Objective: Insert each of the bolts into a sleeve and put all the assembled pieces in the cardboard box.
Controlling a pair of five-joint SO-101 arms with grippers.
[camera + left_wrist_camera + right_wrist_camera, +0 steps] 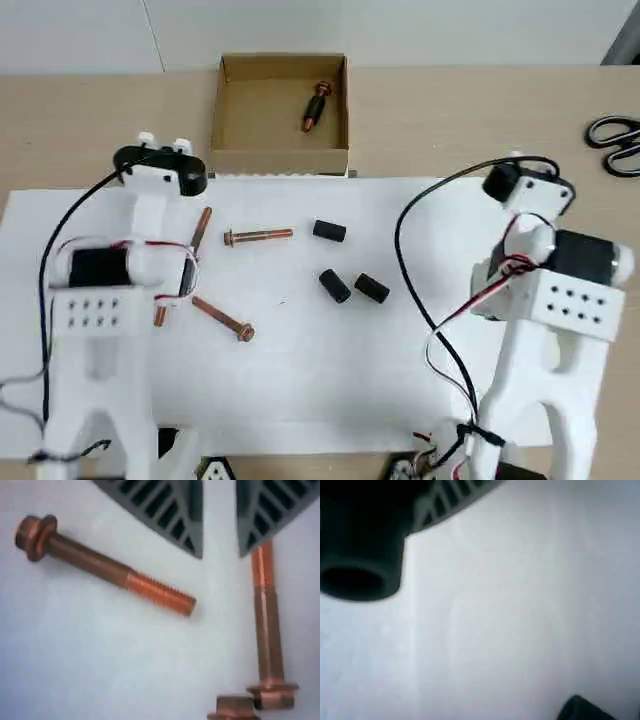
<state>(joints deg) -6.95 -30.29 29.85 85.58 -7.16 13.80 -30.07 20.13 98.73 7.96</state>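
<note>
One sleeved copper bolt sits in your brown cardboard box while loose copper bolts and black cylindrical sleeves wait, your left end effector spread empty, and you cannot tell whether the right end effector grips.

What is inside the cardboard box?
One bolt with a black sleeve around its middle lies by the right wall of the box. The remaining floor looks bare, though the near wall may cover a thin strip.

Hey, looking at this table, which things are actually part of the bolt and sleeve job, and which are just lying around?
Part of the job: loose copper bolts, black sleeves, cardboard box, the assembled piece already inside it.
Just lying about: scissors off to the side, white sheet under the parts.
</note>
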